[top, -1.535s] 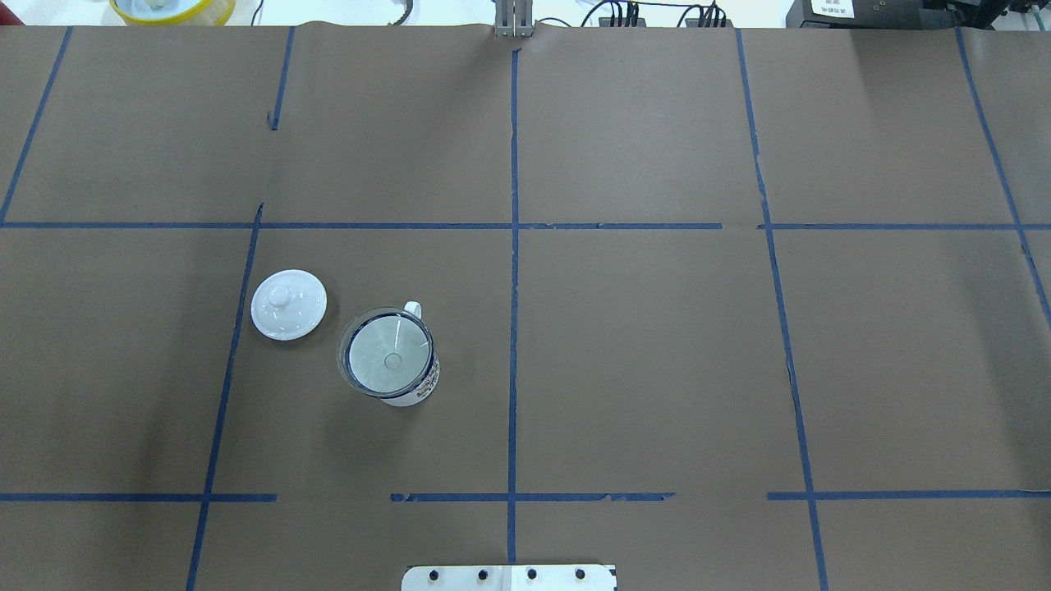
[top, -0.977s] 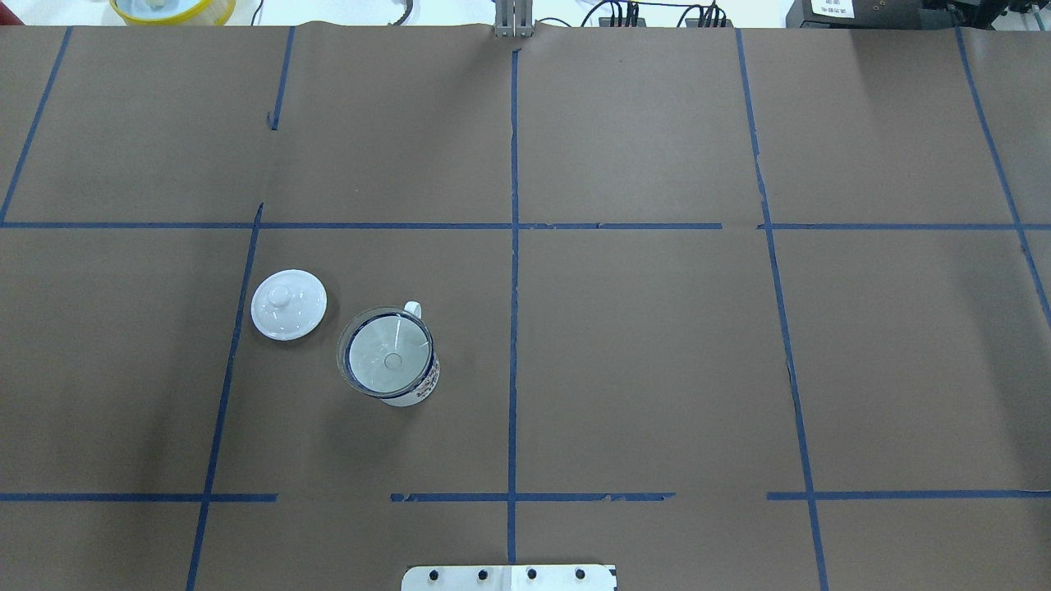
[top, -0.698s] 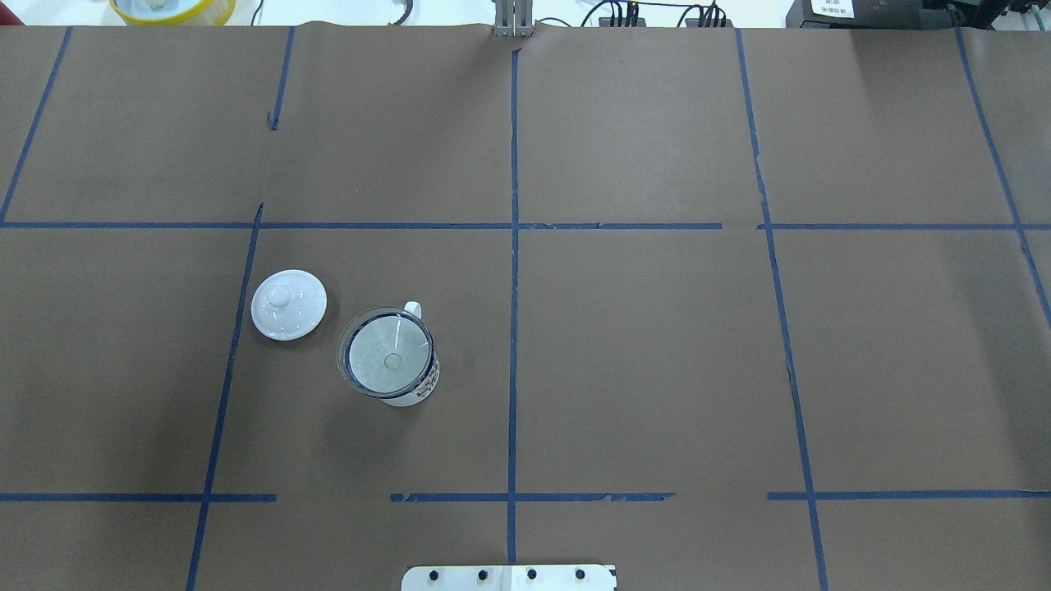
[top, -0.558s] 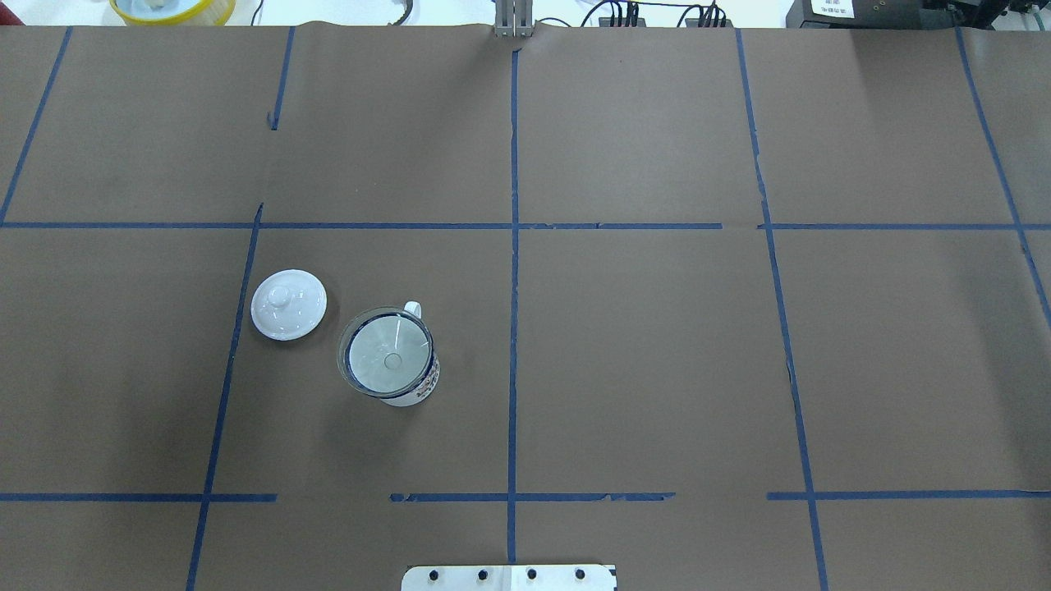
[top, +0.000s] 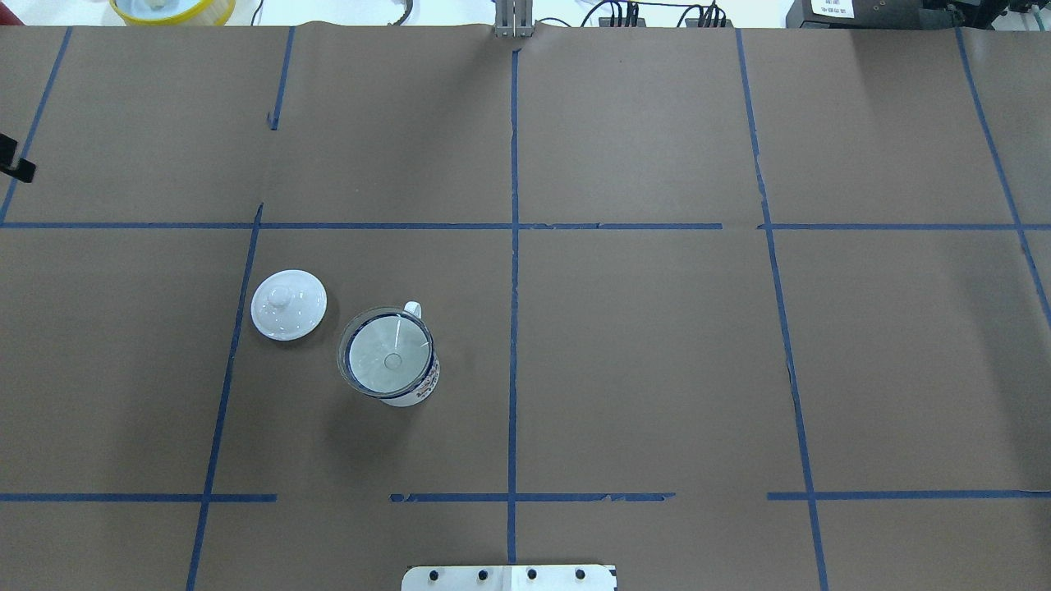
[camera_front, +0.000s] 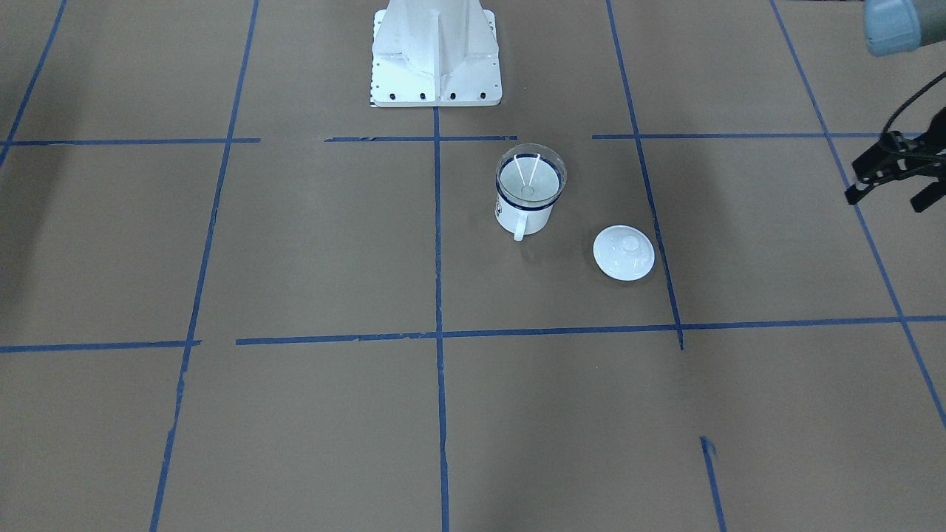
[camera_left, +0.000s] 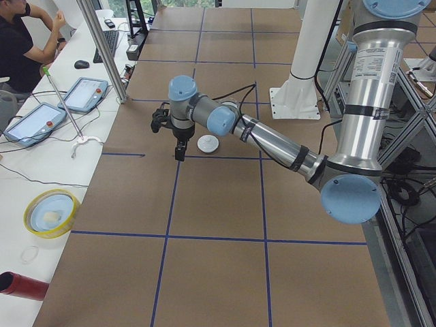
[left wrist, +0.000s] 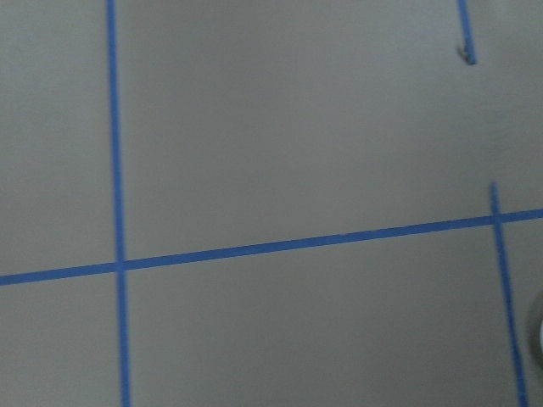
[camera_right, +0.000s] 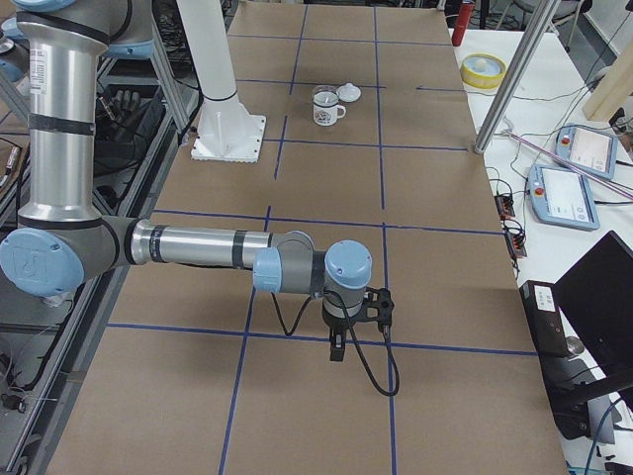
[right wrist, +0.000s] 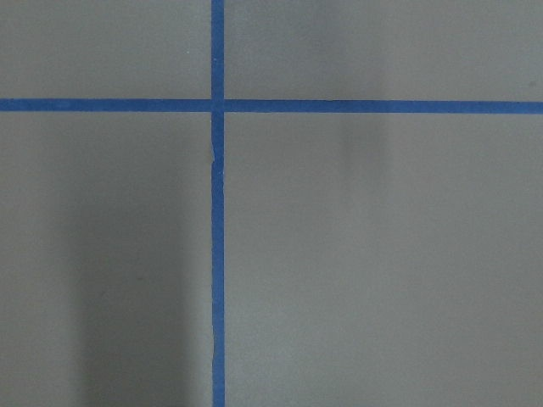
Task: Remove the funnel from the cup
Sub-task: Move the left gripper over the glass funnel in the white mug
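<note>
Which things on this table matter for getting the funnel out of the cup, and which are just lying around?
For the job: funnel, seated in the cup.
Lying about: white lid beside the cup; yellow-rimmed tub beyond the table's far edge.

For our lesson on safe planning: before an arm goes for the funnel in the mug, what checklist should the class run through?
1. The clear funnel sits in the enamel mug: ok.
2. The mug stands upright: ok.
3. The white lid lies apart from the mug: ok.
4. Jaws of the left gripper open: ok.
5. The left gripper above the funnel: not ok, far off to the side.
6. Jaws of the right gripper open: ok.
</note>
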Controlling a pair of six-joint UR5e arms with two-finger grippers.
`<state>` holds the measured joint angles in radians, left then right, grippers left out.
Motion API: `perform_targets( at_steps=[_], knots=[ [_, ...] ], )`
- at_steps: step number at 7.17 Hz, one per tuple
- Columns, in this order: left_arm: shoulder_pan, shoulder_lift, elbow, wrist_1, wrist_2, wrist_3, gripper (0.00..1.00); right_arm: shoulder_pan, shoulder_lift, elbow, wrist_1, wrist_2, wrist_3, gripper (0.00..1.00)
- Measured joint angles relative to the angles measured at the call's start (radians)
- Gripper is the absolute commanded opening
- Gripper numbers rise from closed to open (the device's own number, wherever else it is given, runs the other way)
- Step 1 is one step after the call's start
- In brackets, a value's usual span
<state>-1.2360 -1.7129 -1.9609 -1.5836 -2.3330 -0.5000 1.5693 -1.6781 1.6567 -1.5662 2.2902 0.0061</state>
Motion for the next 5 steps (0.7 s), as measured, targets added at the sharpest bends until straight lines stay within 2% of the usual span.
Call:
perform_targets(
  at_steps=[2, 5],
  knots=[
    [0.145, -0.097, -0.045, 0.001, 0.049, -0.189, 1.00, 0.000, 0.000, 0.000, 0.000, 0.000, 0.000, 1.00],
    [0.374, -0.236, -0.063, 0.021, 0.193, -0.454, 1.00, 0.000, 0.000, 0.000, 0.000, 0.000, 0.000, 1.00]
  ],
)
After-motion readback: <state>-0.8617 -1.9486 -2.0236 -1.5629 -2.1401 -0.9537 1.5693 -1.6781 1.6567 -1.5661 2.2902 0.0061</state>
